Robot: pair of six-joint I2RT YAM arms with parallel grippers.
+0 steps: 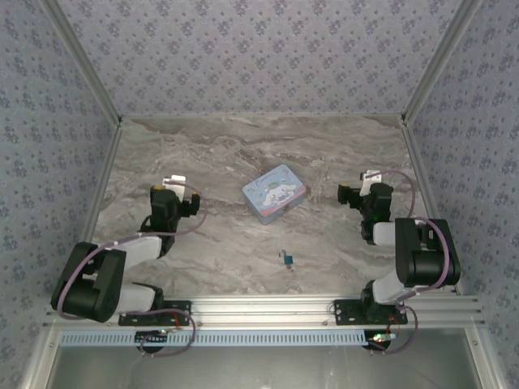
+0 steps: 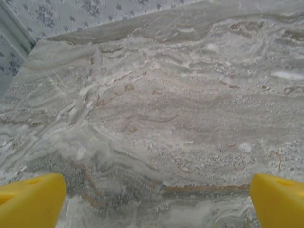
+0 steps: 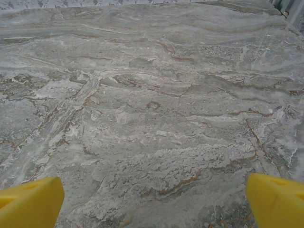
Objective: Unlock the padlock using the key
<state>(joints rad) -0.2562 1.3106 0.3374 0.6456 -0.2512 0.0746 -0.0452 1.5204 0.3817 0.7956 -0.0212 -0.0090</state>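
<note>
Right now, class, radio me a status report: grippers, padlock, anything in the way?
Left gripper open, right gripper open, both empty. Padlock on table, near front edge, untouched. Tin beyond it, not blocking.

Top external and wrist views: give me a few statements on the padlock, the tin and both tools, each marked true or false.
1. The padlock lies nearer the arm bases than the tin. True.
2. The left tool is shut on the padlock. False: it is open, with only the table beneath it.
3. The padlock sits on top of the tin. False: it lies on the table, apart from the tin.
4. The right tool is open. True.
</note>
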